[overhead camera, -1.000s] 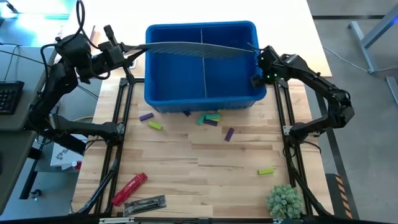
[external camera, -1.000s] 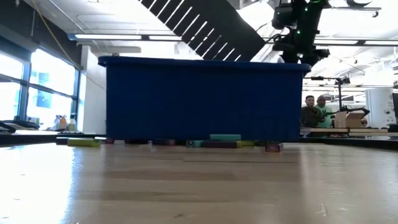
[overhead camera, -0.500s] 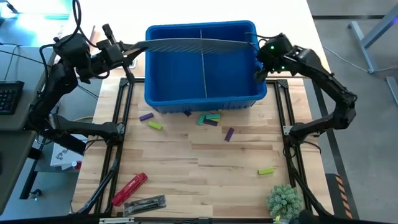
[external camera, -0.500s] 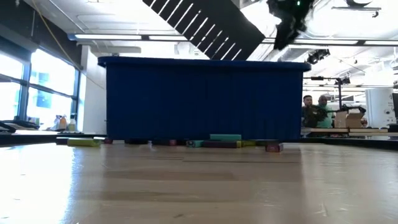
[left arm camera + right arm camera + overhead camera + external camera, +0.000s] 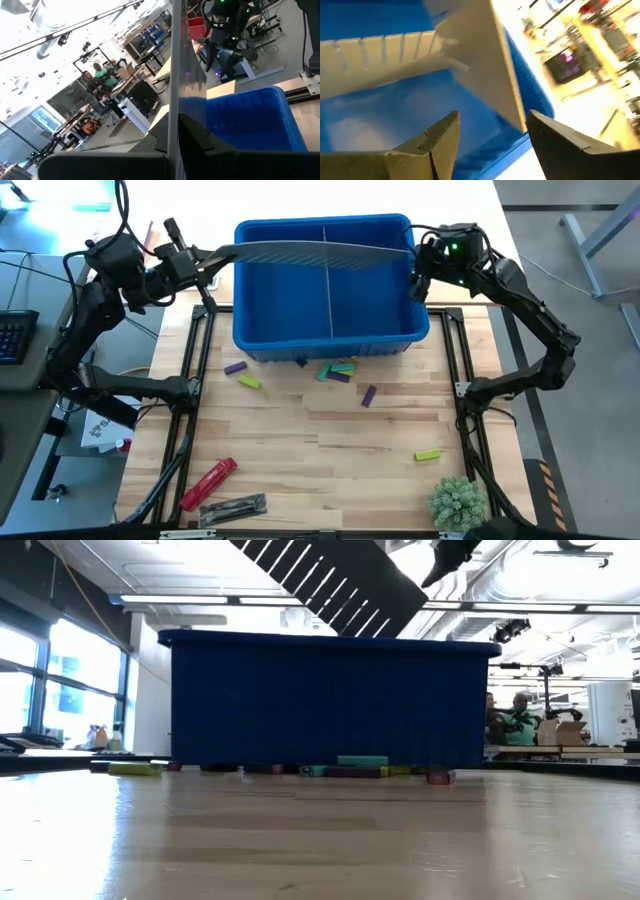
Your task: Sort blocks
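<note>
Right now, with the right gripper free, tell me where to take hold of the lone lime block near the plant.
Grip the lime block across its narrow width at mid-length, coming straight down from above. It lies flat on the wooden table, long axis roughly left-right, with nothing touching it, so the fingers can probably straddle its long sides. The plant sits just nearer the table's front edge.

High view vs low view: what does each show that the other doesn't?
Only the high view: the bin's centre divider, the red tool, the green plant-like tuft, a lone lime block, and the left gripper holding the grey slotted panel over the bin.

Only the low view: the room behind, with people at a desk.

Both: the blue bin and the blocks lying in front of it.
</note>
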